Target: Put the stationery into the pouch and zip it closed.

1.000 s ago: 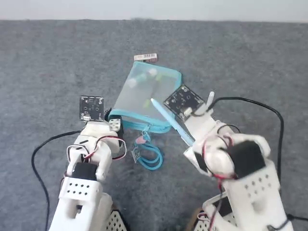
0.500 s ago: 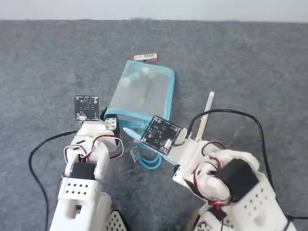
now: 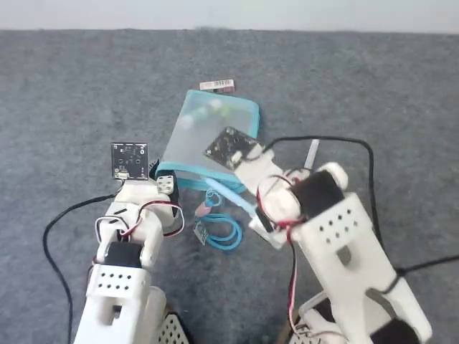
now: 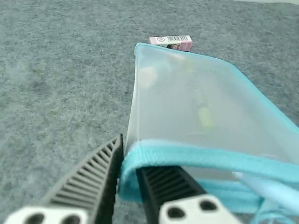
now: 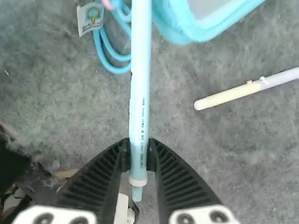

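A translucent pouch with light blue trim lies on the grey carpet, with stationery inside it. My left gripper is shut on the pouch's near trimmed edge at its corner. My right gripper is shut on a light blue pen. That pen points at the pouch's near edge beside the pink zipper pull. A white and yellow pen lies loose on the carpet to the right of the pouch, partly hidden by the right arm.
A small barcoded box lies just beyond the pouch's far edge. A blue strap loop with a tag trails from the pouch toward the arms. A black cable arcs over the right arm. Open carpet lies all around.
The pouch swung left and its near corner stays in the left gripper. The right arm carried the blue pen from over the pouch down to its near edge, then shifted forward.
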Available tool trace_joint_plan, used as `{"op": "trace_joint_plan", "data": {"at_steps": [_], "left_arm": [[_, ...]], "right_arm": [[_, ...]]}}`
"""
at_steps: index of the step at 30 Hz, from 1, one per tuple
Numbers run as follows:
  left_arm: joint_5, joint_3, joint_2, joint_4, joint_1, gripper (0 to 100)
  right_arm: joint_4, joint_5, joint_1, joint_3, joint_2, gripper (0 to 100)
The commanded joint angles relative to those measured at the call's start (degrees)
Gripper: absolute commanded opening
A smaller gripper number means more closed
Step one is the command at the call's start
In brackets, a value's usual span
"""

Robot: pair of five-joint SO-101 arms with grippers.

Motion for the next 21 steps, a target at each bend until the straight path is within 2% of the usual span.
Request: {"op": "trace_joint_plan", "data": {"at_steps": [1,5,11,17,21], "left_arm": [[0.97,-3.65,-0.53,-2.02,0.00,1],[0.97,-3.65,-0.53,-2.02,0.09,1],[0.79,-3.65,-0.62,-2.02,0.18,1],[0.53,-3.56,-0.62,-1.93,3.87,1],[0.53,-3.47,-0.53,-1.93,4.13,1]], "right_arm": [[-0.48,-2.90,0.92,-7.47,3.82,0.6],[-0.31,-4.75,1.01,-15.56,13.32,0.6],[-0.22,-11.78,1.01,-32.09,30.81,0.8],[2.15,-15.91,0.66,-47.03,43.47,1.3],[1.98,-16.09,-0.48,-51.87,46.37,13.5]]}}
